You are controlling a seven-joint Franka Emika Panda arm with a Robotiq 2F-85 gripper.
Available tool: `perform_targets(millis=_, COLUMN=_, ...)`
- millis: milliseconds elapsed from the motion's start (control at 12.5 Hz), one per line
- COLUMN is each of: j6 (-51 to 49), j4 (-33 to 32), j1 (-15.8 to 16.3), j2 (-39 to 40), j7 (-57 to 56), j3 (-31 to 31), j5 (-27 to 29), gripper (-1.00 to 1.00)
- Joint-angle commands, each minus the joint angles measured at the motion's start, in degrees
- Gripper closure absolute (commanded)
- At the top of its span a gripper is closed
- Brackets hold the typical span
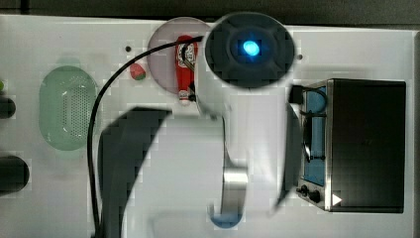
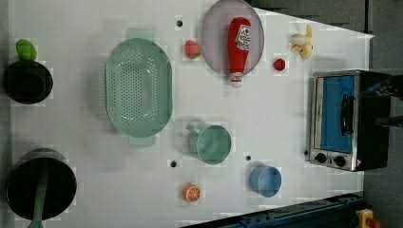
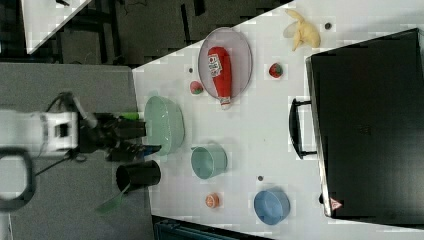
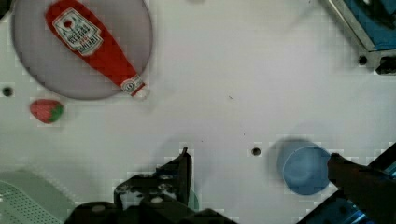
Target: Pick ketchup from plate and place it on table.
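The gripper [image 3: 150, 140] is seen in the right view held well above the table [image 3: 250, 125], its fingers [image 3: 131, 129] spread apart and nothing between them; one finger [image 4: 186, 165] is seen in the wrist view. Below it in the wrist view are shown a blue cup [image 4: 306, 168] and the rim of a green basket [image 4: 28, 200]. Farther off, a strawberry [image 4: 46, 110] is seen just beside the plate [image 4: 56, 79], on which the ketchup [image 4: 93, 44] is lying on its side. The bottle's white cap is shown reaching past the plate's rim, over the table. In the left view the ketchup [image 2: 239, 45] is seen on the plate [image 2: 215, 42] with its cap toward the picture's bottom, a second strawberry [image 2: 279, 64] and a banana [image 2: 302, 43] on the left view's right of the plate. A green cup [image 2: 212, 143] and an orange slice [image 2: 191, 192] are set well apart from the plate, and a toaster oven [image 2: 344, 121] is placed at the left view's right edge of the table.
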Motion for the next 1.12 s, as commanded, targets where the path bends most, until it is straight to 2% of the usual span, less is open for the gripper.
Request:
perform_targets(millis=80, j6=2.82, j4=-0.95, j1=0.75, j2=6.08, j7=-2.15, j3=2.36, j5=0.29, gripper=-1.0)
perform_targets(millis=640, j6=18.1, j4=-0.82, j1=2.13, j2=18.85, j7=-24.43, j3=4.1, j5=0.26, gripper=-1.0)
perform_targets(millis=1120, j6=33.17, j4=0.37, j1=3.26, j2=29.96, j7=-27.25, j3=4.09, j5=-0.19, gripper=-1.0)
